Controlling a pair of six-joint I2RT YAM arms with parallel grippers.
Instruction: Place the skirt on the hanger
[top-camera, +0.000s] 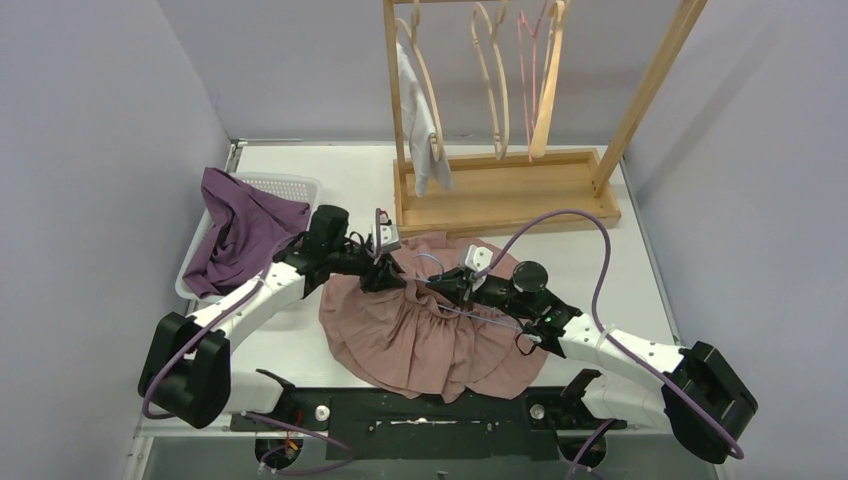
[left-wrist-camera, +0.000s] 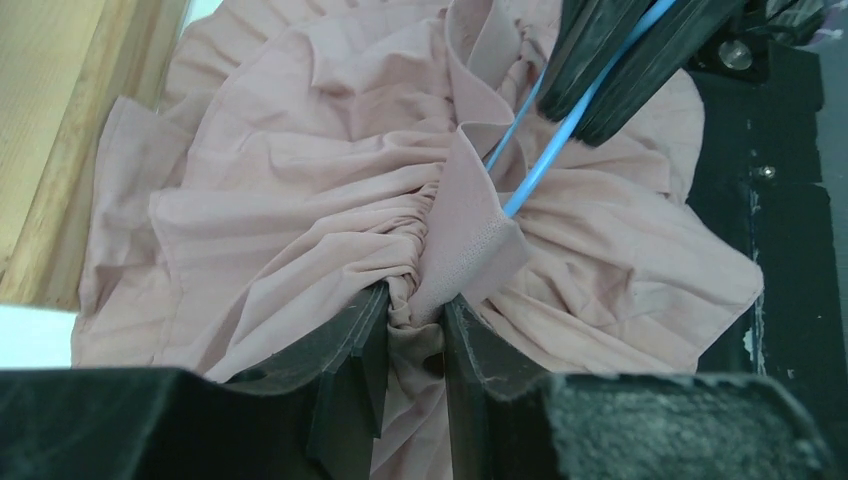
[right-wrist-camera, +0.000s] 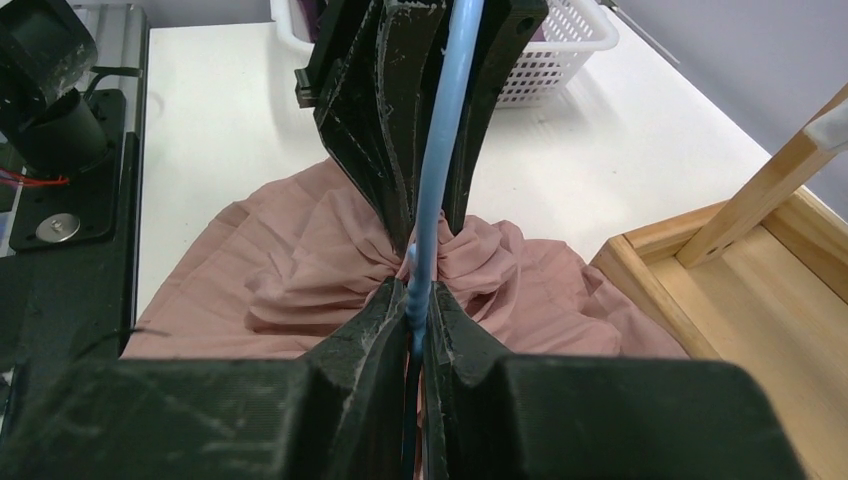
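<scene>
skirt (top-camera: 430, 335) is thin soft fabric, light, no stiffness: it'll drape and slump, bunch wherever it's pinched, and could slide off a smooth bar. best hold is the gathered waistband, thicker there so less likely to slip out; the hem is just loose ruffle. looks: dusty pink, pleated, lying in a crumpled fan on the table (top-camera: 300, 180) between the two arms, just in front of the wooden rack (top-camera: 500, 195), hem toward the arm bases. left gripper (left-wrist-camera: 415, 305) pinching a fold of the waistband, cloth bunched between the fingers. right gripper (right-wrist-camera: 417, 300) pressed together on the thin blue hanger (right-wrist-camera: 440, 150), whose end sits right at that waistband fold; can't tell if it's threaded inside
</scene>
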